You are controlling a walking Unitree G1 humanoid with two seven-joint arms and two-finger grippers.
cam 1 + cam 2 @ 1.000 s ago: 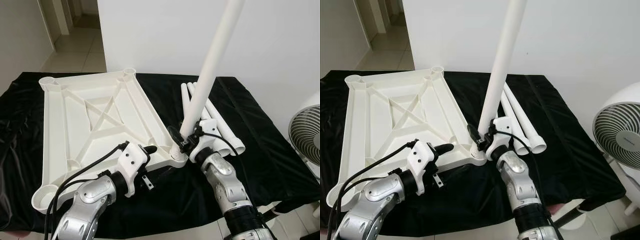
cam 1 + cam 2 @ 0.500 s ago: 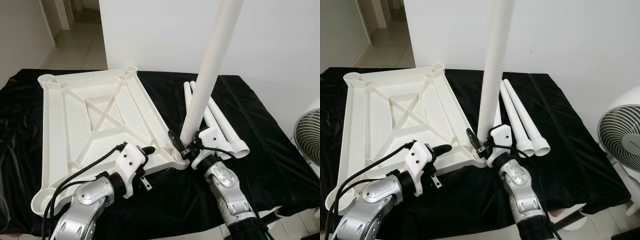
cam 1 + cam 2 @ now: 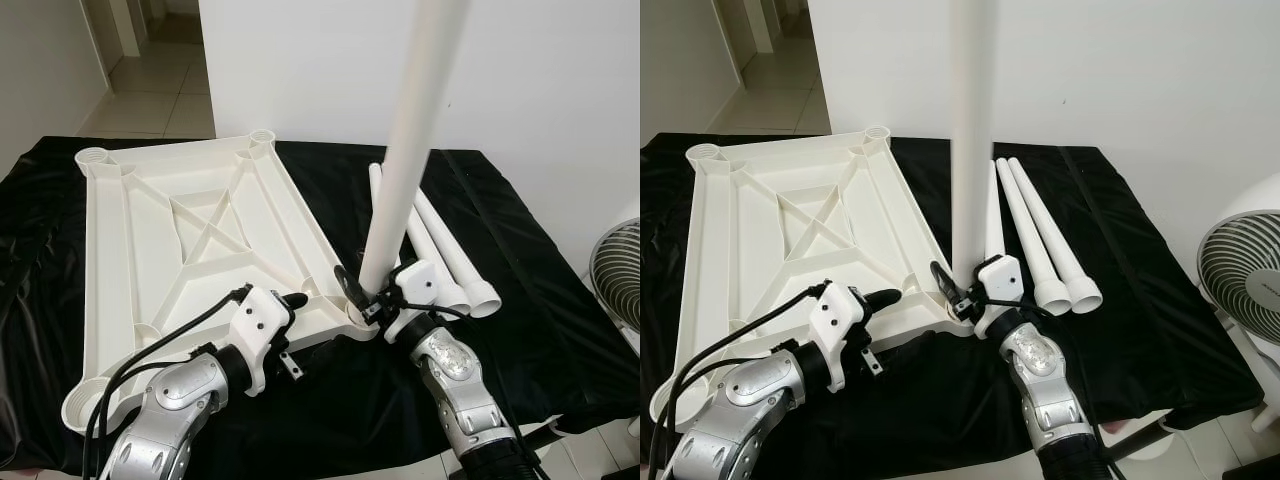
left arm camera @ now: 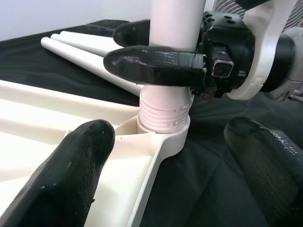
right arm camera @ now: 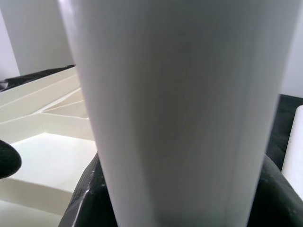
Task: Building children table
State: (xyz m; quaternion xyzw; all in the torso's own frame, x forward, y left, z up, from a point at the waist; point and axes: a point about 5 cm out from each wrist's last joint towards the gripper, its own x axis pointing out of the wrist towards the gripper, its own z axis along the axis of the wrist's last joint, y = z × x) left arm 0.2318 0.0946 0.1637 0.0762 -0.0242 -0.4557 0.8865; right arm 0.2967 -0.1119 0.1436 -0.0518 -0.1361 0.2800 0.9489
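Since a second ago, my right gripper (image 3: 365, 297) has brought the table leg (image 3: 405, 160) upright, clamped, threaded end in the tabletop (image 3: 190, 250) corner socket. Left gripper (image 3: 290, 330), fingers apart, waits beside it.

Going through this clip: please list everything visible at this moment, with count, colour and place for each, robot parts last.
Table top: one, white, upside down with its ribbed underside up, on the left part of the black cloth.
Upright leg: one, white, standing in the table top's near right corner socket, threads still showing at its base.
Loose legs: three, white, lying side by side on the cloth, right of the upright leg.
Black cloth: one, covering the work surface.
Fan: one, white, at the right edge beside the surface.
Tiled floor: pale, far left behind the surface.
Right gripper: black fingers shut on the upright leg near its base.
Left gripper: open, over the table top's near edge, close to that corner.
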